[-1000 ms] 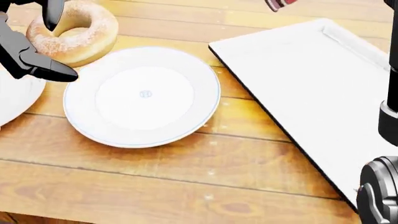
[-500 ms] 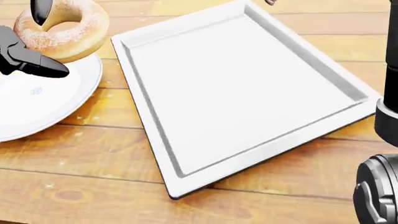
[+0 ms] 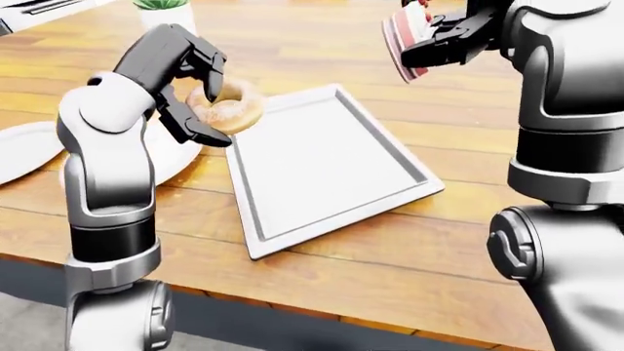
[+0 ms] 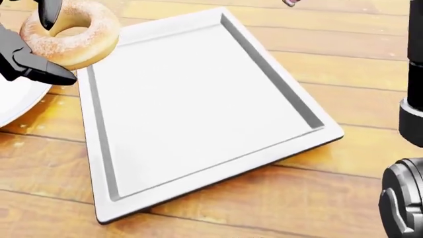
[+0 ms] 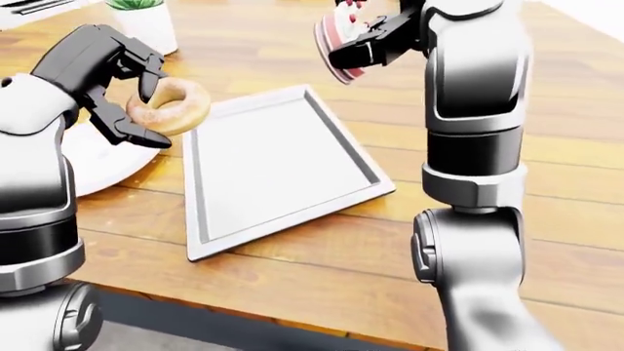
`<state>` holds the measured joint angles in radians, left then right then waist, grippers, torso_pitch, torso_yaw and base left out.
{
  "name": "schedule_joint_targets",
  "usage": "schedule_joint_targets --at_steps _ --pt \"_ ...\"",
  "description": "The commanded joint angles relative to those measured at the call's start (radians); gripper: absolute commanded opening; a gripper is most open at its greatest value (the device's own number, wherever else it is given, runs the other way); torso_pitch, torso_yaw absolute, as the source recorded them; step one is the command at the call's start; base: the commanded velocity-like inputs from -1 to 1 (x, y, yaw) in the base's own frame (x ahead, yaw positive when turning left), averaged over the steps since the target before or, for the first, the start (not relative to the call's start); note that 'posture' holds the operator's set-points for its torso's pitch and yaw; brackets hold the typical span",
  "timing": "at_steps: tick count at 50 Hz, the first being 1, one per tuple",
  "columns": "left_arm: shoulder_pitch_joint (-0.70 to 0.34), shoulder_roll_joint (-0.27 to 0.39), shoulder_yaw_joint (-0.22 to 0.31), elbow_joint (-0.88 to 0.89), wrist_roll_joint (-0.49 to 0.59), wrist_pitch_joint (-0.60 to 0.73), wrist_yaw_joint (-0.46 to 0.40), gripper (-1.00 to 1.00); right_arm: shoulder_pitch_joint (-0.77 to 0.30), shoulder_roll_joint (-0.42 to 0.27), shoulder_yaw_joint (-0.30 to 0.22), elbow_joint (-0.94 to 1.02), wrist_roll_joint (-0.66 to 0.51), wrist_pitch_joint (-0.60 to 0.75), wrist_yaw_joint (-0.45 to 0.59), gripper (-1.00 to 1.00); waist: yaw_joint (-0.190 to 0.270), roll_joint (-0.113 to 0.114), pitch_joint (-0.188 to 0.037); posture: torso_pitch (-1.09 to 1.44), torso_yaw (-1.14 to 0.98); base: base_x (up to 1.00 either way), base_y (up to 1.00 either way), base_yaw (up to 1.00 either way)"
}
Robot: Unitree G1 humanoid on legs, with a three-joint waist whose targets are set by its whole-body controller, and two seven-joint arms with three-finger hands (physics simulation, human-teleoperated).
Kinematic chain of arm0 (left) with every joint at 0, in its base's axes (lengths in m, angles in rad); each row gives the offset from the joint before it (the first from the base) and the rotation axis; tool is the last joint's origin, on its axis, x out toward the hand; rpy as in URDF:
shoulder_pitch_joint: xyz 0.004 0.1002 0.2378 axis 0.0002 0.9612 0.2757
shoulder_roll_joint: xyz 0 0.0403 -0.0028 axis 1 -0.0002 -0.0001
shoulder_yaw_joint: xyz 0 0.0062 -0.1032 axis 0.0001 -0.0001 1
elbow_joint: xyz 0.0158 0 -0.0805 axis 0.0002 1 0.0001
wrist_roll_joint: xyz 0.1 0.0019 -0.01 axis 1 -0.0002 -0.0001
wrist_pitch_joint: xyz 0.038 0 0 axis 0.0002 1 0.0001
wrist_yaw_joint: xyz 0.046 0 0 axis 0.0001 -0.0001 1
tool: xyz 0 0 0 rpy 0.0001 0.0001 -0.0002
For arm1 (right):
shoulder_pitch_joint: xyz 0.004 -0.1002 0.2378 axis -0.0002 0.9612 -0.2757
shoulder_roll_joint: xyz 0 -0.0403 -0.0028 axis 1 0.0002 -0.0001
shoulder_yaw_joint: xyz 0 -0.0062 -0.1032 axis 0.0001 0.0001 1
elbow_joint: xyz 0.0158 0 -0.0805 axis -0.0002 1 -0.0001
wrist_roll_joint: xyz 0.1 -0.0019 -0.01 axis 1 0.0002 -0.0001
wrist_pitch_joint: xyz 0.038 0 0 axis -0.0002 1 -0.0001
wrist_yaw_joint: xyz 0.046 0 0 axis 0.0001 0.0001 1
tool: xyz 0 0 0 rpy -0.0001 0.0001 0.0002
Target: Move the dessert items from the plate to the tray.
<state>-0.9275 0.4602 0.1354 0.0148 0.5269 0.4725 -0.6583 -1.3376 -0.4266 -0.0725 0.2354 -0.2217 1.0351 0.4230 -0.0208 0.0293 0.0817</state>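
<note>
The white tray [image 4: 198, 109] has slid to the middle of the head view, so the camera turned. Just left of the tray, the left hand [image 3: 190, 88] pinches the donut [image 3: 226, 106]. Beyond the tray, the right hand [image 5: 375, 36] grips the cake slice [image 5: 341, 40]. Both are still held.

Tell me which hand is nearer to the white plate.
Left. The left hand, fingers closed on the donut, hangs right beside the plate. The right hand, holding the cake slice, is raised beyond the tray, on the side opposite the plate.
</note>
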Motion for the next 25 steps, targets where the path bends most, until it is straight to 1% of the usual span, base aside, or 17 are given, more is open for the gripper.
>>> schedule_joint_targets --at_steps 1,2,4,5,9,11,12,14,15,16,17,18,20,21,22,23,25 --pt "-0.045 0.017 0.016 -0.028 0.004 -0.020 0.010 -1.00 -0.067 -0.010 -0.009 -0.016 -0.023 -0.043 0.013 -1.00 0.000 -0.004 -0.044 0.00 0.00 0.00 0.00 0.00" --pt "-0.048 0.017 0.016 -0.021 0.004 -0.025 0.011 -1.00 -0.071 -0.014 0.004 -0.005 -0.037 -0.052 0.030 -1.00 0.001 -0.006 -0.050 0.00 0.00 0.00 0.00 0.00" --pt "-0.055 0.018 0.012 -0.009 0.005 -0.033 0.003 -1.00 -0.101 -0.002 -0.002 0.029 -0.050 -0.064 0.039 -1.00 0.004 -0.012 -0.049 0.00 0.00 0.00 0.00 0.00" --pt "-0.061 0.018 0.008 0.002 0.005 -0.042 0.001 -1.00 -0.113 -0.009 0.019 0.053 -0.067 -0.089 0.059 -1.00 0.006 -0.015 -0.049 0.00 0.00 0.00 0.00 0.00" --pt "-0.101 0.011 -0.007 0.064 0.011 -0.079 -0.002 -1.00 -0.175 0.008 0.015 0.165 -0.107 -0.133 0.073 -1.00 0.013 -0.021 -0.049 0.00 0.00 0.00 0.00 0.00" --pt "-0.143 0.008 -0.026 0.129 0.018 -0.121 -0.004 -1.00 -0.229 0.012 0.030 0.259 -0.137 -0.162 0.082 -1.00 0.015 -0.022 -0.050 0.00 0.00 0.00 0.00 0.00" --pt "-0.171 0.006 -0.035 0.169 0.022 -0.145 -0.006 -1.00 -0.253 0.003 0.072 0.316 -0.174 -0.181 0.118 -1.00 0.016 -0.023 -0.051 0.00 0.00 0.00 0.00 0.00" --pt "-0.205 -0.007 -0.044 0.215 0.030 -0.170 -0.009 -1.00 -0.288 0.014 0.076 0.398 -0.218 -0.216 0.135 -1.00 0.018 -0.023 -0.052 0.00 0.00 0.00 0.00 0.00" --pt "-0.228 -0.013 -0.054 0.249 0.033 -0.195 -0.013 -1.00 -0.307 0.018 0.080 0.453 -0.237 -0.264 0.144 -1.00 0.019 -0.023 -0.052 0.00 0.00 0.00 0.00 0.00" --pt "-0.261 -0.025 -0.059 0.292 0.037 -0.211 -0.005 -1.00 -0.322 0.012 0.105 0.519 -0.275 -0.310 0.165 -1.00 0.018 -0.023 -0.051 0.00 0.00 0.00 0.00 0.00" --pt "-0.285 -0.028 -0.067 0.332 0.045 -0.237 -0.002 -1.00 -0.332 0.012 0.095 0.573 -0.294 -0.352 0.160 -1.00 0.018 -0.024 -0.051 0.00 0.00 0.00 0.00 0.00" --pt "-0.302 -0.036 -0.072 0.361 0.046 -0.255 -0.007 -1.00 -0.338 0.006 0.115 0.630 -0.328 -0.390 0.193 -1.00 0.019 -0.024 -0.052 0.00 0.00 0.00 0.00 0.00" --pt "-0.325 -0.047 -0.072 0.405 0.055 -0.283 0.002 -1.00 -0.348 0.002 0.128 0.714 -0.391 -0.481 0.208 -1.00 0.019 -0.025 -0.052 0.00 0.00 0.00 0.00 0.00" --pt "-0.333 -0.056 -0.076 0.437 0.058 -0.304 0.011 -1.00 -0.348 0.003 0.130 0.760 -0.419 -0.529 0.209 -1.00 0.020 -0.026 -0.053 0.00 0.00 0.00 0.00 0.00" --pt "-0.334 -0.062 -0.079 0.454 0.063 -0.320 0.013 -1.00 -0.356 0.013 0.106 0.791 -0.423 -0.524 0.200 -1.00 0.019 -0.026 -0.054 0.00 0.00 0.00 0.00 0.00" --pt "-0.336 -0.074 -0.078 0.469 0.062 -0.326 0.019 -1.00 -0.349 0.012 0.116 0.809 -0.450 -0.567 0.206 -1.00 0.020 -0.026 -0.056 0.00 0.00 0.00 0.00 0.00" --pt "-0.339 -0.098 -0.085 0.501 0.068 -0.344 0.034 -1.00 -0.365 0.025 0.091 0.850 -0.467 -0.579 0.182 -1.00 0.021 -0.025 -0.057 0.00 0.00 0.00 0.00 0.00"
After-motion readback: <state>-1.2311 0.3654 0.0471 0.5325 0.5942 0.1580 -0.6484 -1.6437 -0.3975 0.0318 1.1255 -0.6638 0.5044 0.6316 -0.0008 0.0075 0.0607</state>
